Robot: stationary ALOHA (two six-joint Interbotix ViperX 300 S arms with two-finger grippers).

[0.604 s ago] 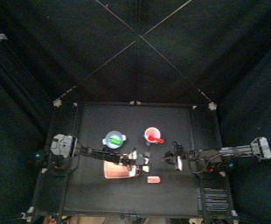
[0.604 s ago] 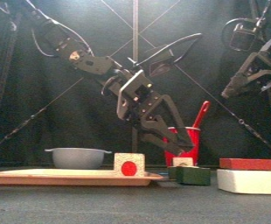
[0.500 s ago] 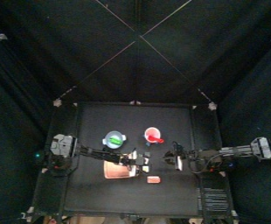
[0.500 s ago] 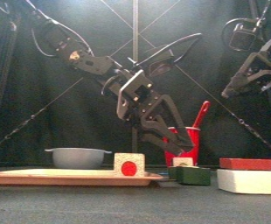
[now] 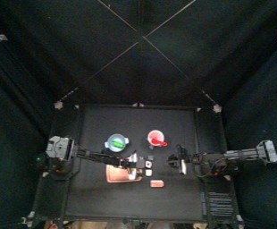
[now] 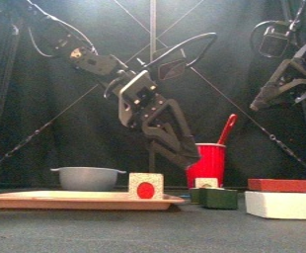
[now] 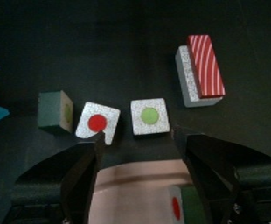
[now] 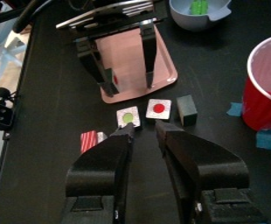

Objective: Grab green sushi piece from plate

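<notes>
The green sushi piece [image 7: 149, 115], a white block with a green dot, lies on the black table just off the pink plate [image 7: 135, 185]; it also shows in the right wrist view [image 8: 128, 116]. A red-dot piece [image 7: 97, 122] lies beside it, and another red-dot piece [image 6: 145, 186] stands on the plate [image 6: 63, 199]. My left gripper [image 7: 142, 144] is open and empty above the plate's edge, short of the green piece. My right gripper [image 8: 142, 131] is open and empty, hovering over the same pieces from the other side.
A dark green block [image 7: 54, 111] and a red-striped piece [image 7: 201, 68] lie near the sushi. A red cup [image 8: 267, 79] and a grey bowl [image 6: 90, 178] stand further back. In the top view the plate [image 5: 120, 176] sits left of centre.
My left gripper has lifted and drawn back to the left in the front view. The right arm has not visibly moved.
</notes>
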